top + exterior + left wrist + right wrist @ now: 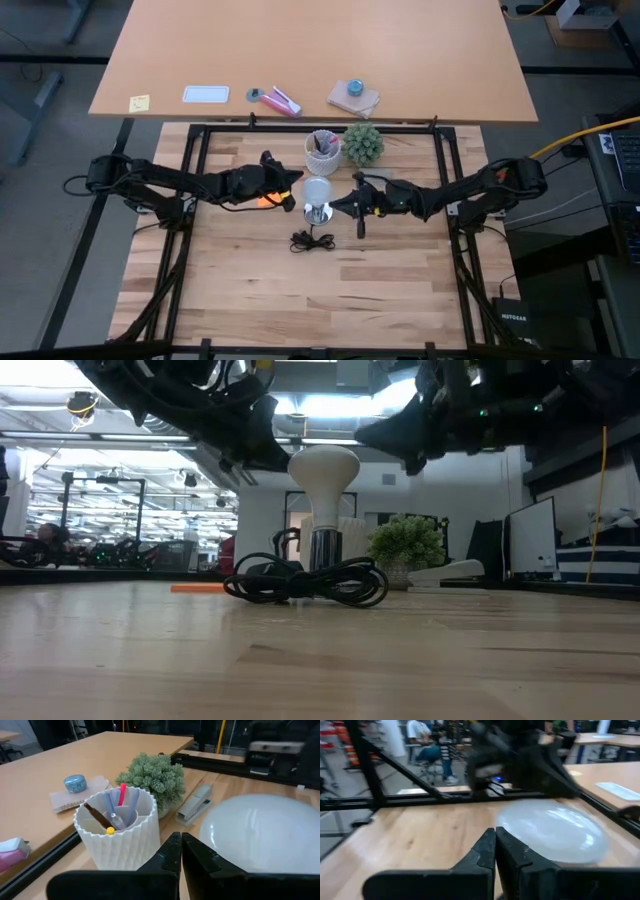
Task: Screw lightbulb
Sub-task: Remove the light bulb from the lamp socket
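The frosted white lightbulb stands upright at the table's middle, its silver screw base down in the metal socket. My left gripper is shut and hovers just left of the dome. My right gripper is shut and hovers just right of the dome. In the low view both grippers hang at dome height, on either side of the bulb. I see no contact with the bulb.
The socket's black cord lies coiled just near of the bulb. A white ribbed pen cup, a small green plant and a grey stapler stand just behind it. An orange thing lies to the left.
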Available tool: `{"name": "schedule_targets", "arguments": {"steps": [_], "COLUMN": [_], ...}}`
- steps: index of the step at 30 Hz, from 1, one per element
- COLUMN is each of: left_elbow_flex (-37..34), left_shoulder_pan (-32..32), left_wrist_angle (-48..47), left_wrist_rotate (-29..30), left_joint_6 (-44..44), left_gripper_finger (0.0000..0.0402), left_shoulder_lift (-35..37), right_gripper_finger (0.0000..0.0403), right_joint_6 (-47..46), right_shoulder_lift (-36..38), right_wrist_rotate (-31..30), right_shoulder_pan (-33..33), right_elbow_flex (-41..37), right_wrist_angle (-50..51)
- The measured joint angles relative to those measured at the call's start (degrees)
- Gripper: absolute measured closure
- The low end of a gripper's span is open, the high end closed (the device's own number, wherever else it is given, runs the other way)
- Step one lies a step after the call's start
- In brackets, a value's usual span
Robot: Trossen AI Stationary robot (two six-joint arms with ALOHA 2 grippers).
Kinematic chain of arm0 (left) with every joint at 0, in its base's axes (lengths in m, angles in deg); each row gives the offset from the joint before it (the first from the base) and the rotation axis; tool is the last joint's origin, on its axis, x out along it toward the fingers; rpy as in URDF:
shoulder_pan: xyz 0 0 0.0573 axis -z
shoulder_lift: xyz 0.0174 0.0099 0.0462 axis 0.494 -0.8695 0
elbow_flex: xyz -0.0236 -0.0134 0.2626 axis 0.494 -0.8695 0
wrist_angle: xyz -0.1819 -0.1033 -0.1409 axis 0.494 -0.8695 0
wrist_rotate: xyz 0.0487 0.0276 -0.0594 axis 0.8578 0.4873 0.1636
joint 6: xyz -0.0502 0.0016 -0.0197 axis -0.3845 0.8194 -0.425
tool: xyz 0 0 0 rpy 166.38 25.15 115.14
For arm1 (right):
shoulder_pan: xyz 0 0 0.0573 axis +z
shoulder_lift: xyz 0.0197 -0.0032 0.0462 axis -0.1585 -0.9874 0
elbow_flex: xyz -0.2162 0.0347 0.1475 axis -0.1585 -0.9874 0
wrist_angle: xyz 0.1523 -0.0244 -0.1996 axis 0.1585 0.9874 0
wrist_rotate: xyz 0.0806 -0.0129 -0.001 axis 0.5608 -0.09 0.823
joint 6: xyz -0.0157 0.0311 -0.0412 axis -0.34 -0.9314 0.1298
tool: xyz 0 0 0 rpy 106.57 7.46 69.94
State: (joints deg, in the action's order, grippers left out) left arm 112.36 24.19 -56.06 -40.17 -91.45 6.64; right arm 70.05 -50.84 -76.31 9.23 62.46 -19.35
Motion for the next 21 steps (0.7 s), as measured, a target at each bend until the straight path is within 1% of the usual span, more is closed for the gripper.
{"name": "schedule_targets", "arguments": {"steps": [7, 11, 16, 21], "left_elbow_flex": [0.0, 0.0, 0.0, 0.0], "left_shoulder_pan": [0.1, 0.7, 2.2, 3.2], "left_wrist_angle": [-0.1, -1.1, -1.5, -1.6], "left_wrist_rotate": [-3.0, -4.5, -4.1, -3.6], "left_joint_6": [-0.2, -2.0, -2.7, -3.4], "left_gripper_finger": [0.0396, 0.0396, 0.0396, 0.0396], "left_shoulder_lift": [0.0, 0.0, 0.1, 0.1], "right_gripper_finger": [0.0391, 0.0391, 0.0391, 0.0391], "right_joint_6": [-0.1, 0.0, -0.1, -0.1], "right_shoulder_lift": [-1.4, -1.4, -1.3, -1.3], "right_wrist_rotate": [-4.4, -6.0, -8.4, -8.5], "right_shoulder_pan": [-0.1, -0.1, -0.1, -0.1], "right_elbow_flex": [0.0, 0.0, 0.1, 0.1], "right_wrist_angle": [0.0, 0.0, 1.1, 1.3]}}
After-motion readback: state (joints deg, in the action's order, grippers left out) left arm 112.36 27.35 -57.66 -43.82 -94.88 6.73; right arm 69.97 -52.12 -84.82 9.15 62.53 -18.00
